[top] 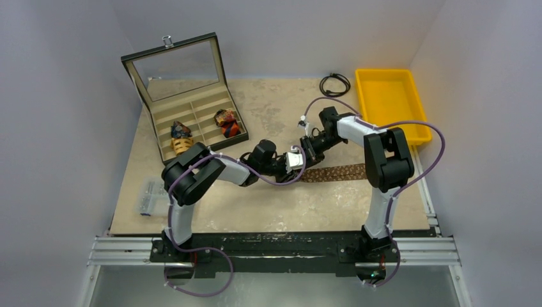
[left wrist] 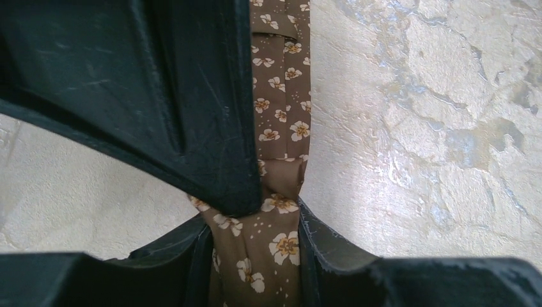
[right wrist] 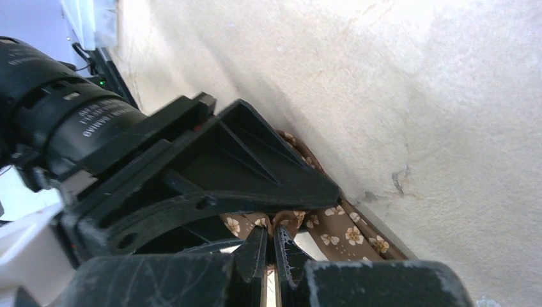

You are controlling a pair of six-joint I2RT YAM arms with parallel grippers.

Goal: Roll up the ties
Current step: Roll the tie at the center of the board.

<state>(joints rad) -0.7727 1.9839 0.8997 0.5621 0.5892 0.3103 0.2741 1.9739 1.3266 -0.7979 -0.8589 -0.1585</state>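
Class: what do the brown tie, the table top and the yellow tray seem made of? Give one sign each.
Brown tie: printed cloth, matte; it creases and bunches. Table top: mottled beige, stone-like, perhaps laminate; faint sheen. Yellow tray: probably moulded plastic; even colour, smooth rim.

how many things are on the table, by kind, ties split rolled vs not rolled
rolled ties: 4
brown tie, unrolled: 1
box: 1
yellow tray: 1
cable loop: 1
plastic packet: 1
total: 9
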